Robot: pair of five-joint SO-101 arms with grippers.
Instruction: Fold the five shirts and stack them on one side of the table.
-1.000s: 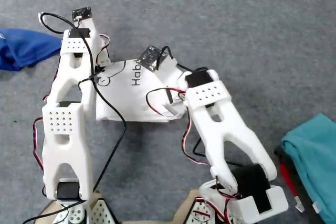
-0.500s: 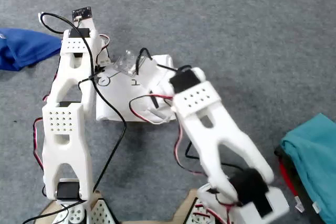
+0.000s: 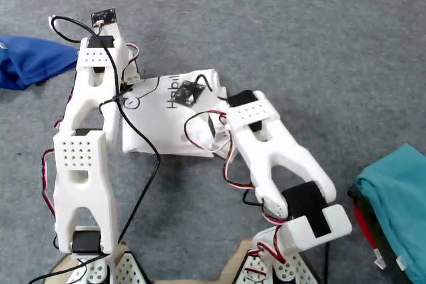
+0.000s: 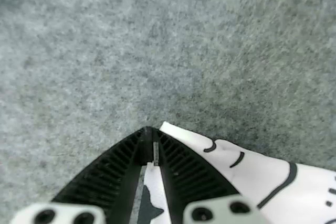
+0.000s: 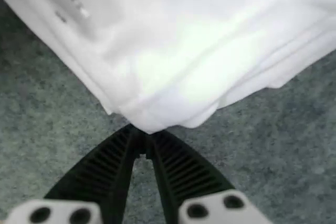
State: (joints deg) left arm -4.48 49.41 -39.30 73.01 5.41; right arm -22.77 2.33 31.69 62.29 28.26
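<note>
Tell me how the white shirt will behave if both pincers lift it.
Likely floppy: the white shirt is soft folded cloth, so the middle may sag. The left pincer and right pincer pinch only its edges, so stacked layers might slide apart.

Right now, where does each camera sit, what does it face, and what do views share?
High view: fixed above, looking down on both arms, white shirt, blue shirt, teal shirt.
Left wrist view: on left arm, facing past left gripper.
Right wrist view: on right arm, facing past right gripper.
Shared: white shirt, grey table.
</note>
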